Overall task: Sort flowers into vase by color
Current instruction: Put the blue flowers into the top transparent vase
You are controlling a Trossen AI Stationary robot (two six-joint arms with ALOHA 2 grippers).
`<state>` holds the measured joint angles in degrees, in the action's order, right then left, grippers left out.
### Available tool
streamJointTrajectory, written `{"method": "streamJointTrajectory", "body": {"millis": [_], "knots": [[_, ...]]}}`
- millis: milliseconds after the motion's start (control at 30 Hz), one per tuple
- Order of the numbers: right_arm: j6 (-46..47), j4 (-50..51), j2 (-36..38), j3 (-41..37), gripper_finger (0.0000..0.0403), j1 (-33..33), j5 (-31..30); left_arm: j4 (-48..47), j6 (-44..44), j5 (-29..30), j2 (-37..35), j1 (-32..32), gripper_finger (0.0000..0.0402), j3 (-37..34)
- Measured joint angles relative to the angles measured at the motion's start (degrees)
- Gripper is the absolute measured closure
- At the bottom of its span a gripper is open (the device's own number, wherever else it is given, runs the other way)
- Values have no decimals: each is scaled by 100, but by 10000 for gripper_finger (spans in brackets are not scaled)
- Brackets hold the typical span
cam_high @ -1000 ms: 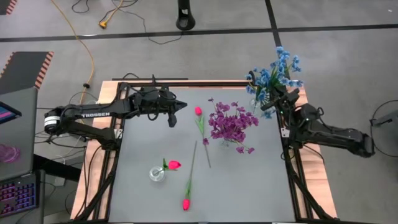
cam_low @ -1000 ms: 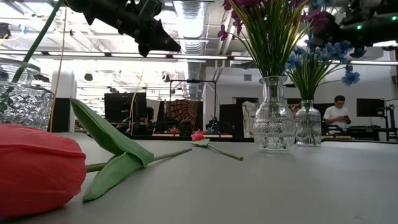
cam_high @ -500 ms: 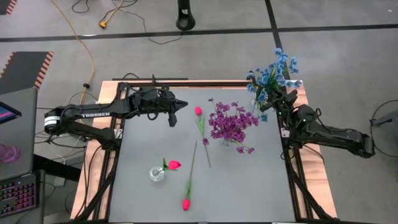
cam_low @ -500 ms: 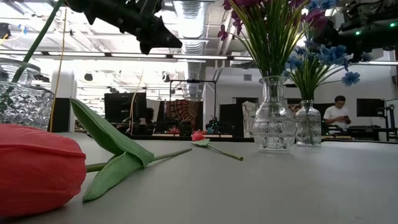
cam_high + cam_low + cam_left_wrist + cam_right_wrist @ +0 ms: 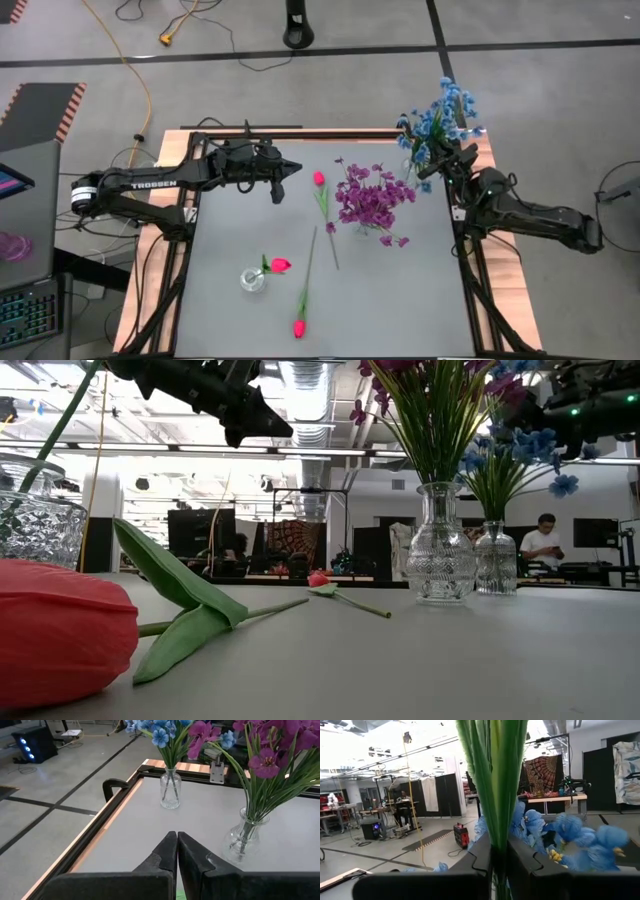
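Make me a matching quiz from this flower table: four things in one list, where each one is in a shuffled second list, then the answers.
Things
1. blue flowers
2. purple flowers
3. pink bud with the short stem
4. left gripper

Places
A. in the small vase at the table's near left
B. hovering shut above the table's far left
C. in the vase at the far right corner, stems between the right gripper's fingers
D. in the vase near the table's middle

Pairs: 1-C, 2-D, 3-A, 4-B
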<state>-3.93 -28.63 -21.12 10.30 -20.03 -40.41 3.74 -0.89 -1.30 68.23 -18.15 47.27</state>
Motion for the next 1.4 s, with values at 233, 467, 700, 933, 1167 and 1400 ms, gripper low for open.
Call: {"method": "streamJointTrajectory", "body": {"millis": [233, 467, 700, 933, 1167, 1400], "knots": [[94, 358, -2, 134, 314, 0, 10, -2, 2, -2, 0, 0, 401, 0], [372, 316, 2, 142, 237, 0, 18, -2, 2, -4, 0, 0, 401, 0], [564, 366, -2, 280, 193, 2, 18, -2, 2, -4, 0, 0, 401, 0], [562, 538, 0, 622, 203, 2, 7, -4, 2, -4, 2, 0, 401, 0], [551, 613, 2, 812, 230, 2, 5, -4, 2, -4, 2, 2, 401, 0], [545, 631, 2, 947, 247, 2, 5, -23, 2, -4, 2, 2, 401, 0]]}}
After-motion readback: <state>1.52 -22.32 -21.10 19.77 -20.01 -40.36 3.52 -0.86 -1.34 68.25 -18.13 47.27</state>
